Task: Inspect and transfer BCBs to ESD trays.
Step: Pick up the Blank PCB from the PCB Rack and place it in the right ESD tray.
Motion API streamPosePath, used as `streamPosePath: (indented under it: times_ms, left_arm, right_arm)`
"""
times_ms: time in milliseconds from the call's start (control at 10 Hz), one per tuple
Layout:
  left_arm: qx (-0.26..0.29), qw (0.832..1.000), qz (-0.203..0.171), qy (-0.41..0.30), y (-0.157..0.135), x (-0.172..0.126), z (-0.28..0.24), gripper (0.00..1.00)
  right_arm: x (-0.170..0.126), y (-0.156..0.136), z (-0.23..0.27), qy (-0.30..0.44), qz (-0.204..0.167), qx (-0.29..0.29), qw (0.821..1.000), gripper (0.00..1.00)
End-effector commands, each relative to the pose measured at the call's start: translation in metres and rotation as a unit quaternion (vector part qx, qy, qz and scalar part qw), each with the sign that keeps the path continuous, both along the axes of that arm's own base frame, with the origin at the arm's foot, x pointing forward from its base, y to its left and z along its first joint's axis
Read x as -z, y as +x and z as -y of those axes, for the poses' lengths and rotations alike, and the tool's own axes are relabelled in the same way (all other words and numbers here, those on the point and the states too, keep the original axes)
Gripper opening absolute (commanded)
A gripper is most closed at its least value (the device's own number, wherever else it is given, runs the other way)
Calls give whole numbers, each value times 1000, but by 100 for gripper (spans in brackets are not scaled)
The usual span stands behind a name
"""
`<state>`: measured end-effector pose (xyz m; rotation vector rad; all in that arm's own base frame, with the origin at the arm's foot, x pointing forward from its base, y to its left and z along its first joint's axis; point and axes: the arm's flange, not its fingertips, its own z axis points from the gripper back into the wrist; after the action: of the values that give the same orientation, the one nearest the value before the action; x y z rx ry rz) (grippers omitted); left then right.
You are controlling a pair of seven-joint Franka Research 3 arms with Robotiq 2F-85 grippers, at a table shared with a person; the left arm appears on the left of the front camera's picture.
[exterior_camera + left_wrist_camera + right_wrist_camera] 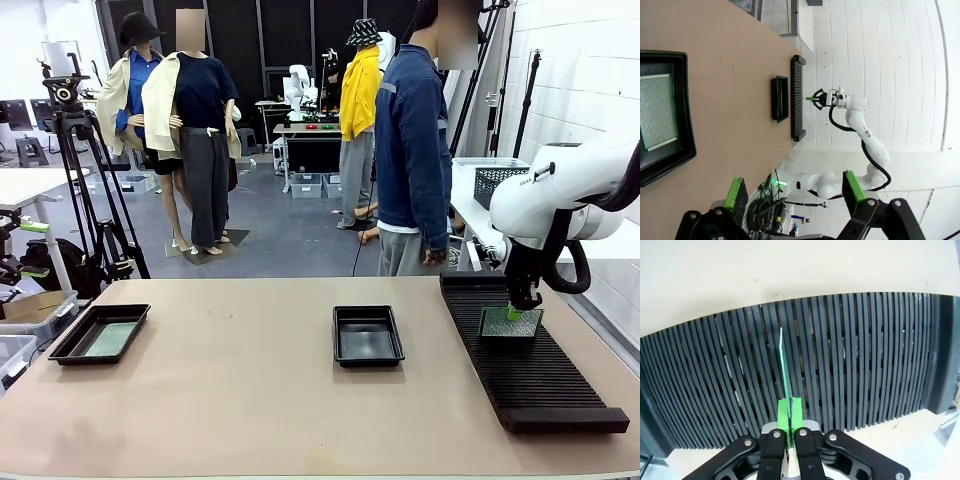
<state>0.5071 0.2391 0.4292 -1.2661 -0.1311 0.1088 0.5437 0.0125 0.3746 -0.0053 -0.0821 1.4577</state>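
The big tan table (pixel 250 410) holds it all. A person (pixel 412 150) in a blue jacket stands past the far end of the rack (pixel 535 385). The rack is long and black, full of thin slots, and lies flat on the table. Beside the rack, a little way off, sits the near tray (pixel 367 335), black and shiny, showing its bare dark floor. Well away from the rack, at the table's other side, sits the far tray (pixel 100 333). A flat board (pixel 657 112) lies in it, green face up, its long side running along the tray's long side. The held board (pixel 510 323) stands upright on its edge in a slot about midway along the rack. Its long side runs along the slot, across the rack, and its flat face looks down the rack's length. The right claw (pixel 789 412) comes down from above the rack and pinches the top edge of the held board, green pads pressed on both faces. The left claw (pixel 794 189) hangs high over the far tray, well away from the rack, with its fingers spread wide and holding nothing.
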Motion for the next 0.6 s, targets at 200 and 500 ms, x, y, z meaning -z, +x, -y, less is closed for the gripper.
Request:
streamPosePath:
  times_ms: [200,500]
  left_arm:
    - [0,1000,1,-1,-2,-2,1,100]
    - [0,1000,1,-1,-2,-2,1,100]
  right_arm:
    - [-2,8,2,-14,-1,-1,1000,0]
    - [-18,9,3,-11,5,12,1000,0]
